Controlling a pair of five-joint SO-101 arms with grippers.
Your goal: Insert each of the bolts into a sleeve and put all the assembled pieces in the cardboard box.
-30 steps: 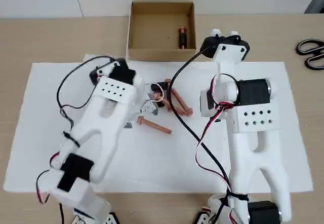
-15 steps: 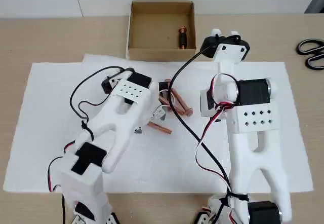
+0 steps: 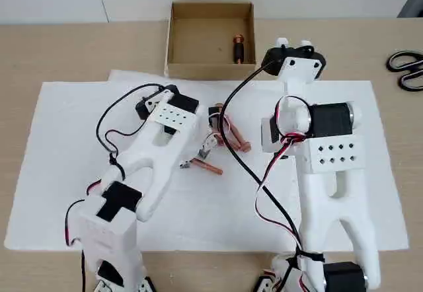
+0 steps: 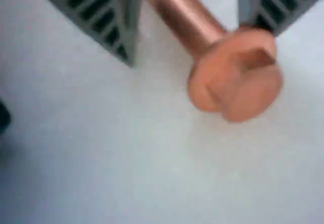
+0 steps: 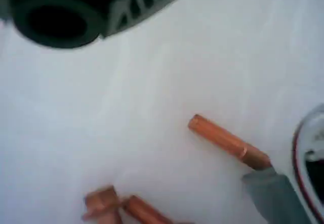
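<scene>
No writing, number or sign can be read on the cardboard box, the bolts, the white mat beneath them or the scissors

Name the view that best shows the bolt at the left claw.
Left wrist view: hex head and shaft of the bolt, close up inside the left claw. High view shows it small; right wrist view, side-on, farther off.

Left pincer at bolt on white sheet; one assembled piece in cardboard box.
</scene>
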